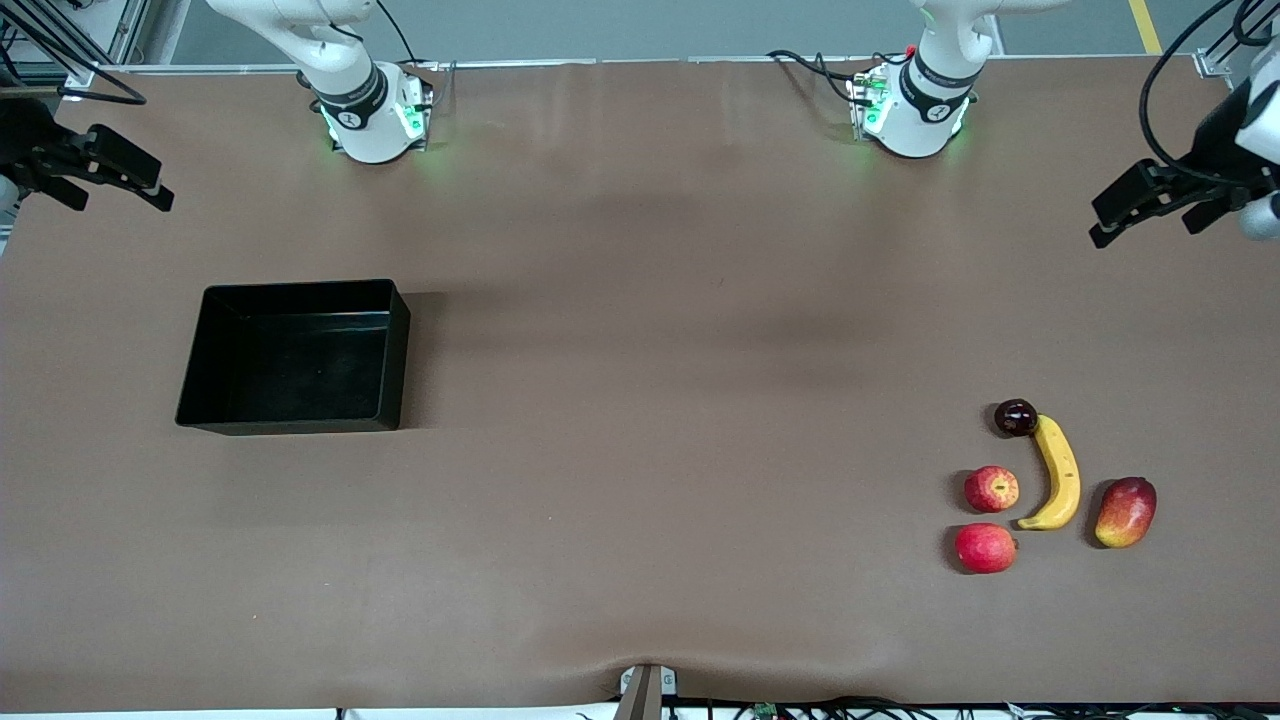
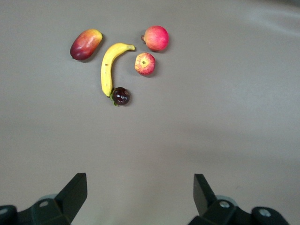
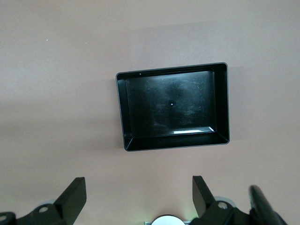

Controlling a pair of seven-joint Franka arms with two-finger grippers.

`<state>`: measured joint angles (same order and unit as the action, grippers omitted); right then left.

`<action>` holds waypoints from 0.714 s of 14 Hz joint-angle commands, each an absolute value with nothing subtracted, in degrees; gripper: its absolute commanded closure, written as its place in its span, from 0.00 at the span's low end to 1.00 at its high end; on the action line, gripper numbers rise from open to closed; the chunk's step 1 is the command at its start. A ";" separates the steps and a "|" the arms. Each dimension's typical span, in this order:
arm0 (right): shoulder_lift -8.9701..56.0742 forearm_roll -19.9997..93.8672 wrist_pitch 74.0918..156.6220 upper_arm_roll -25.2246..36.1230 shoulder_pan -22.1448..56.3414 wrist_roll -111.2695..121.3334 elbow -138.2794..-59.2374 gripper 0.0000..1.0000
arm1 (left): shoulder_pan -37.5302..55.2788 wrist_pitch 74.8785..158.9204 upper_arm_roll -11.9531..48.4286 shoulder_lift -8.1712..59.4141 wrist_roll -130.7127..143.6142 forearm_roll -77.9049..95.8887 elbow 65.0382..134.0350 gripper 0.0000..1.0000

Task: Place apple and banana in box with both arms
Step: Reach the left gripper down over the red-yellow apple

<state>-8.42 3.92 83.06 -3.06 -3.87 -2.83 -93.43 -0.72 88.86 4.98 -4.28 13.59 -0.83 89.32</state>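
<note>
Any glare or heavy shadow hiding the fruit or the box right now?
Front view: soft shadows fall beside the box, and the apple and banana are evenly lit. Right wrist view: a bright glare streak on the box's inner wall. Left wrist view: only small highlights on the fruit.

right claw [image 1: 120,185] body cropped, left claw [image 1: 1150,210] likewise

I see the apple [image 1: 991,488], small, red with yellow streaks, resting just beside the banana's [image 1: 1057,473] inner curve, both on the table well apart from my raised, spread left gripper [image 1: 1150,207] at that arm's end. The box [image 1: 296,356], a shallow glossy black tray, sits flat and holds nothing, below and nearer the camera than my spread right gripper [image 1: 110,170].
</note>
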 commanded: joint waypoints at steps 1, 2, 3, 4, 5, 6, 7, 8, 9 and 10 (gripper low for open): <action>-9.23 4.92 83.14 -3.34 -4.75 -2.11 -93.52 0.00 | -1.14 87.89 4.31 -0.63 13.10 -0.70 86.31 0.00; -9.23 5.01 83.14 -3.34 -4.83 -2.11 -93.52 0.00 | -1.14 88.50 4.22 1.56 13.01 -0.96 86.31 0.00; -9.23 5.01 83.14 -3.34 -4.83 -2.11 -93.52 0.00 | -1.23 89.38 4.22 3.93 13.01 -0.79 86.31 0.00; -9.14 5.01 83.14 -3.25 -4.92 -2.11 -93.43 0.00 | -1.23 91.82 4.13 6.13 12.92 -1.05 86.31 0.00; -8.97 5.01 83.06 -3.25 -4.92 -2.11 -93.17 0.00 | -1.32 94.98 4.13 8.15 12.83 -1.58 86.31 0.00; -8.27 5.01 82.71 -3.25 -5.01 -2.02 -92.29 0.00 | -1.75 97.88 3.61 10.44 12.83 -2.89 86.40 0.00; -6.96 4.57 82.62 -3.25 -5.01 -2.02 -90.81 0.00 | -2.89 101.48 3.52 13.42 12.75 -4.12 86.40 0.00; -6.16 4.22 82.27 -3.25 -5.01 -2.11 -89.57 0.00 | -3.86 105.95 3.60 16.23 12.74 -4.57 86.48 0.00; -5.80 4.22 82.18 -3.25 -5.01 -2.02 -89.47 0.00 | -3.87 109.65 3.60 18.96 12.66 -4.66 86.48 0.00; -4.76 4.22 82.09 -3.25 -5.18 -2.11 -89.56 0.00 | -3.95 113.34 3.60 21.94 12.74 -4.57 86.48 0.00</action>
